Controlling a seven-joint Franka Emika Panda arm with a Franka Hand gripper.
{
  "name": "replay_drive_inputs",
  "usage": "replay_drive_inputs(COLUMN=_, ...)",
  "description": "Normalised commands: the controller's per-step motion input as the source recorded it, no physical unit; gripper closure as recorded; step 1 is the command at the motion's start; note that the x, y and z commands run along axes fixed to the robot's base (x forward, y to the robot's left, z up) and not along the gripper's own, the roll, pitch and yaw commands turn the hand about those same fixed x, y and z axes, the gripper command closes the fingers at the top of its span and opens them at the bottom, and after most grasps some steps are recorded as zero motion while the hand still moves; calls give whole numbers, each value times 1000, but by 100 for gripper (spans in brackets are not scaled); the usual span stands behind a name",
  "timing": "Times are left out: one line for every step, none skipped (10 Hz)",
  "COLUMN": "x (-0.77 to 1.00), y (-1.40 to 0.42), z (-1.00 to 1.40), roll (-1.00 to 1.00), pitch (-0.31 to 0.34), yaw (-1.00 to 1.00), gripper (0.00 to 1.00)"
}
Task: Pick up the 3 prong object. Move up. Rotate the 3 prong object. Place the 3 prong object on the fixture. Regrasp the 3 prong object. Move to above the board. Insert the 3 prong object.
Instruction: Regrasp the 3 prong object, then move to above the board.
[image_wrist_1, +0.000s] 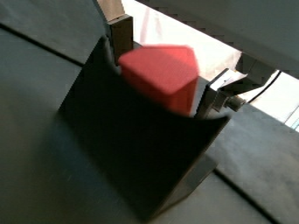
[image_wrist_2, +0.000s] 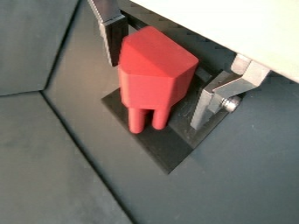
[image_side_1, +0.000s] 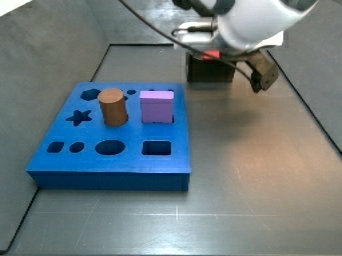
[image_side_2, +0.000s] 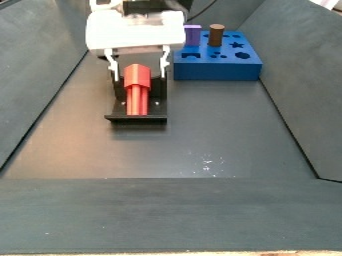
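The 3 prong object (image_wrist_2: 152, 74) rests on the fixture (image_wrist_2: 152, 144), its prongs pointing away from the gripper. The gripper (image_wrist_2: 163, 74) stands at the fixture with its silver fingers (image_wrist_2: 212, 103) on both sides of the red piece; they only stand beside it and do not press it. In a side view the board (image_side_1: 114, 150) lies well apart from the fixture and carries a brown cylinder (image_side_1: 112, 108) and a purple cube (image_side_1: 158, 106) in its holes. The floor (image_side_2: 174, 150) around the fixture is dark grey.

In a side view the white arm hides most of the dark notched fixture (image_side_1: 207, 70) — the gripper (image_side_1: 218, 55) and small red pronged plastic piece can be made out only in part there.
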Motion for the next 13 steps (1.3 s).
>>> replay_drive_inputs(x=57, y=-3, z=-220, roll=61, pitch=21, yaw=1, gripper=0)
replay_drive_inputs(x=27, y=-6, z=-188, roll=66, pitch=20, yaw=-4, gripper=0)
replay_drive_inputs(x=15, y=-7, z=-175, roll=69, pitch=18, yaw=2, gripper=0)
replay_drive_inputs(x=15, y=-6, z=-175, roll=69, pitch=18, yaw=5, gripper=0)
replay_drive_inputs(x=15, y=-6, z=-174, roll=69, pitch=18, yaw=8, gripper=0)
replay_drive_inputs(x=0, y=0, z=0, roll=0, pitch=0, yaw=0, gripper=100)
replay_drive_inputs(x=-70, y=250, z=1000, roll=43, pitch=641, yaw=-255, gripper=100)
replay_drive_inputs(x=-69, y=247, z=1000, roll=21, pitch=629, yaw=-222, gripper=100)
replay_drive_inputs(x=-69, y=234, z=1000, roll=-40, pitch=590, yaw=-51, gripper=100)
replay_drive_inputs(x=-68, y=218, z=1000, roll=-87, pitch=525, yaw=167, gripper=100)
replay_drive_inputs(x=-66, y=213, z=1000, roll=-100, pitch=485, yaw=245, gripper=100)
replay_drive_inputs(x=-55, y=201, z=1000, roll=-100, pitch=372, yaw=352, gripper=100)
replay_drive_inputs(x=-50, y=192, z=1000, roll=-77, pitch=283, yaw=396, gripper=100)
